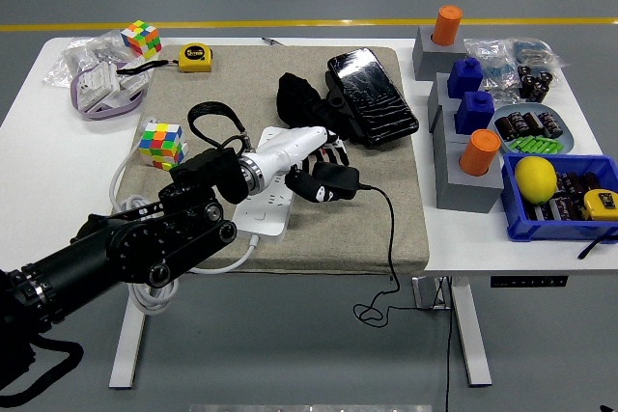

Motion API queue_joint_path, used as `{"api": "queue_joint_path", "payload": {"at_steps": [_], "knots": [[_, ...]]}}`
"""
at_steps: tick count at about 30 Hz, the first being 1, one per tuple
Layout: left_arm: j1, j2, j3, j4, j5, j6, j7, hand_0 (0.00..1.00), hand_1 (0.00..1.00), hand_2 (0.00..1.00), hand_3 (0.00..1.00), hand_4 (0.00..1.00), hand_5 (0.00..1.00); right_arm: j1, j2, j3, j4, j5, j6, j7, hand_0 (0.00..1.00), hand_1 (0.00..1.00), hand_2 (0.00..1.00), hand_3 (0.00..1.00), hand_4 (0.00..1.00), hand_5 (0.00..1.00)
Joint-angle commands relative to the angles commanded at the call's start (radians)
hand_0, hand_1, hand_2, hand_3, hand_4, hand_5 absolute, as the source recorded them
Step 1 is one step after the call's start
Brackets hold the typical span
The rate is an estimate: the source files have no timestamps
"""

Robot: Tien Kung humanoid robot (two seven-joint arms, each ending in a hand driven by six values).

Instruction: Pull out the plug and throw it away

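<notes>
Two puzzle cubes (141, 38) (161, 143), two orange cylinders (447, 24) (479, 151), two blue blocks (464, 75) (474, 111).

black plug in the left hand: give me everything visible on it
The black plug is a chunky, matte, plastic-looking adapter block, held in the fingers of the left hand. It sits lifted off the white power strip, to its right, above the beige mat. Its thin black cord trails right, then drops over the mat's front edge. Prongs not visible.

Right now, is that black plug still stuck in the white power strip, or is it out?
Out. The left hand holds the black plug to the right of the power strip, clear of its sockets.
</notes>
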Motion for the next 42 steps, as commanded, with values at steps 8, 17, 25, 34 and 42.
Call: {"api": "queue_joint_path", "payload": {"at_steps": [8, 17, 25, 34, 42], "knots": [[0.013, -0.017, 0.042, 0.014, -0.025, -0.034, 0.024, 0.618, 0.68, 0.629, 0.661, 0.936, 0.002, -0.002, -0.002, -0.005, -0.002, -0.001, 0.003, -0.002, 0.539, 0.621, 0.672, 0.588, 0.978, 0.528], [0.034, 0.001, -0.002, -0.045, -0.032, -0.014, -0.055, 0.998, 0.998, 0.998, 0.998, 0.998, 0.659, -0.003, -0.004, -0.01, 0.0, 0.001, 0.001, -0.001, 0.541, 0.62, 0.672, 0.588, 0.978, 0.527], [0.109, 0.06, -0.133, -0.227, 0.002, 0.039, -0.089, 0.998, 0.998, 0.998, 0.998, 0.998, 0.658, 0.002, -0.004, -0.01, 0.002, 0.0, 0.001, 0.0, 0.54, 0.621, 0.672, 0.587, 0.978, 0.529], [0.293, 0.189, -0.304, -0.461, 0.08, 0.053, -0.055, 0.652, 0.756, 0.794, 0.978, 0.998, 0.371, -0.009, -0.002, 0.014, 0.0, -0.012, 0.005, -0.001, 0.539, 0.621, 0.672, 0.588, 0.978, 0.528], [0.448, 0.288, -0.363, -0.568, 0.174, -0.09, 0.116, 0.081, 0.073, 0.144, 0.901, 0.73, 0.002, -0.009, 0.002, 0.021, 0.003, -0.013, 0.006, 0.001, 0.542, 0.622, 0.672, 0.588, 0.978, 0.528]]}}
